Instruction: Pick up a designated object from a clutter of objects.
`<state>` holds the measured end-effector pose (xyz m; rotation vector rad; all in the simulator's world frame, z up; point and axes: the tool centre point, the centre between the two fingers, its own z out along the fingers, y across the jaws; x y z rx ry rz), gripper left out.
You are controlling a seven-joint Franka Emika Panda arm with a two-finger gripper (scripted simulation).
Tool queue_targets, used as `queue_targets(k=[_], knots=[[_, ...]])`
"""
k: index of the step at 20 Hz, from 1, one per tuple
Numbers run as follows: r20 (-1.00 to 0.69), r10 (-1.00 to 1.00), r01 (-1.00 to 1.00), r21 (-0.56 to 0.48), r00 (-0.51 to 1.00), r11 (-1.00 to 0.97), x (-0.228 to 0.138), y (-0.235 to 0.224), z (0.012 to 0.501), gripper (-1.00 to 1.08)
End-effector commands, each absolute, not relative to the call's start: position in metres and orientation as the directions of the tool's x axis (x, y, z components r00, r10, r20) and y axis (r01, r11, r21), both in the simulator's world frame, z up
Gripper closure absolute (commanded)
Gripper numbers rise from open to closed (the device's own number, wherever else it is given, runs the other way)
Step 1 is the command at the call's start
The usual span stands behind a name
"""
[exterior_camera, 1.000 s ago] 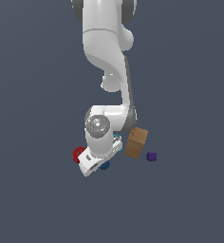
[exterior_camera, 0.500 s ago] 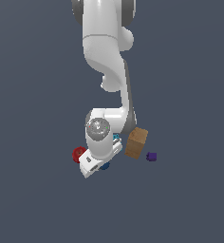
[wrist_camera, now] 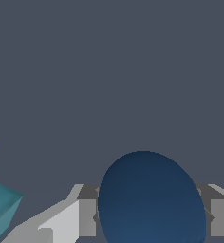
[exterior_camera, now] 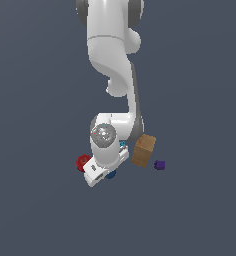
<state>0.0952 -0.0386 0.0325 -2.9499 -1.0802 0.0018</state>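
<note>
2 fingers point(wrist_camera: 69, 220) flank dark blue ball point(wrist_camera: 151, 199), gripper point(wrist_camera: 149, 216) around it.

Arm point(exterior_camera: 112, 75) hunched low over the clutter: red thing point(exterior_camera: 82, 162), tan box point(exterior_camera: 143, 149), purple cube point(exterior_camera: 160, 164), blue ball point(exterior_camera: 111, 174) peeking out underneath.
</note>
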Motion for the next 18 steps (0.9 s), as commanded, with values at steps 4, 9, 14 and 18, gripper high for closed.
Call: queue_targets(k=[4, 9, 14, 18], knots=[[0.0, 0.646, 0.646, 0.0, 0.763, -0.763, 0.091, -0.03, 0.045, 1.08], [0.0, 0.646, 0.646, 0.001, 0.763, -0.763, 0.083, -0.015, 0.069, 1.08], [-0.001, 0.646, 0.646, 0.001, 0.763, -0.763, 0.071, 0.009, 0.106, 1.08], [-0.001, 0.647, 0.647, 0.002, 0.763, -0.763, 0.058, 0.034, 0.144, 1.08]])
